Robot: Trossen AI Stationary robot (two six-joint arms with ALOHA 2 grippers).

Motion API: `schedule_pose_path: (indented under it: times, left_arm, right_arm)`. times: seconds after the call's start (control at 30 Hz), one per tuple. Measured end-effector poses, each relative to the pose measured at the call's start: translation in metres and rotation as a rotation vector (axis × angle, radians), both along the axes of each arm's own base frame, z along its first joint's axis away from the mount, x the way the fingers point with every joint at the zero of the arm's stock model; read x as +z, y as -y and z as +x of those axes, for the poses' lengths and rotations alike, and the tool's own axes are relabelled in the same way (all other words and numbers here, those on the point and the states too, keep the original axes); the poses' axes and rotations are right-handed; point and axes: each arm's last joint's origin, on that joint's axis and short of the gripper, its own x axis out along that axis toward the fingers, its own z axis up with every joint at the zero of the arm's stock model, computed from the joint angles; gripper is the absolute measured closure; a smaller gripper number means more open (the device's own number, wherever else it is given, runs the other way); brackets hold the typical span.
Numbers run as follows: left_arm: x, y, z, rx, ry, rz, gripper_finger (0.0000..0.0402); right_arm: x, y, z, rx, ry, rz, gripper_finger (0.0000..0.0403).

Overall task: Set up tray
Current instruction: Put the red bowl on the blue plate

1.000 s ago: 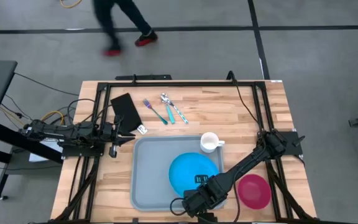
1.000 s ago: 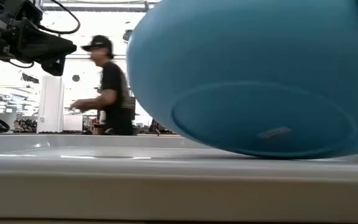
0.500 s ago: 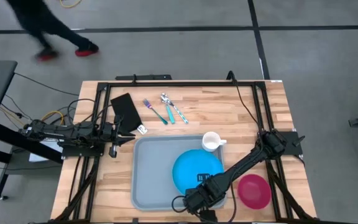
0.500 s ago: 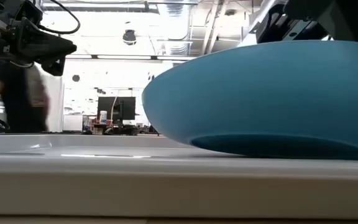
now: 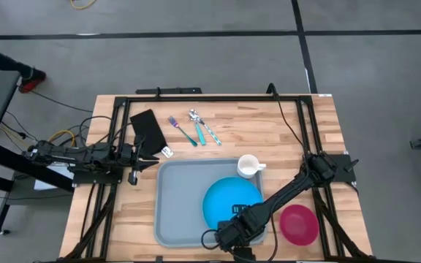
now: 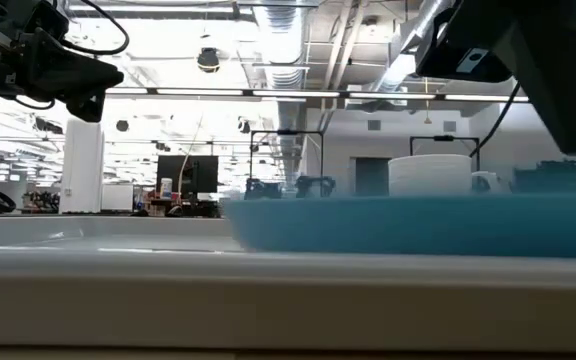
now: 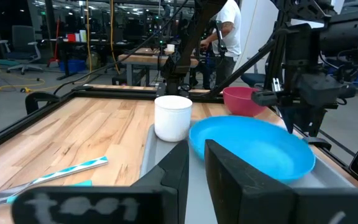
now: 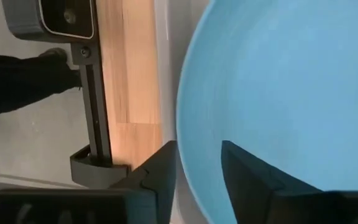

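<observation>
step: plate placement, we judge | tray (image 5: 175,204) on counter (image 5: 283,131), blue plate (image 5: 232,203) flat inside | right gripper (image 5: 232,235) fingers parted at plate's near rim | left gripper (image 5: 149,162) beside tray, fingers nearly together, empty | next: we lift clear, fetch pink bowl (image 5: 298,223)

The blue plate (image 5: 231,201), tilted on edge a second ago, now lies flat inside the tray (image 5: 174,212), beside the white cup (image 5: 247,166). The right gripper (image 5: 234,228), clamped shut earlier, now has its fingers parted at the plate's near rim. A person (image 5: 6,66) has walked off leftward beyond the table.
</observation>
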Motion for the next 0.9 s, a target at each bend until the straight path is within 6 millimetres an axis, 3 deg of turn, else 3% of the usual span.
schedule_pose_path:
  times: [0.07, 0.2, 0.47, 0.7, 0.9]
  left_arm:
    - [0.0, 0.0, 0.0, 0.0, 0.0, 0.0, 0.0361]
    - [0.0, 0.0, 0.0, 0.0, 0.0, 0.0, 0.0361]
    - [0.0, 0.0, 0.0, 0.0, 0.0, 0.0, 0.0362]
    - [0.0, 0.0, 0.0, 0.0, 0.0, 0.0, 0.0361]
    - [0.0, 0.0, 0.0, 0.0, 0.0, 0.0, 0.0361]
  right_arm:
    - [0.008, 0.0, 0.0, -0.012, -0.007, -0.007, 0.0267]
    - [0.042, 0.0, -0.013, -0.109, -0.011, -0.046, 0.0248]
    - [0.089, 0.003, -0.08, -0.386, -0.038, -0.279, 0.0226]
    - [0.071, -0.01, -0.126, -0.649, -0.115, -0.316, 0.0232]
    - [0.047, -0.024, -0.143, -0.845, -0.186, -0.235, 0.0238]
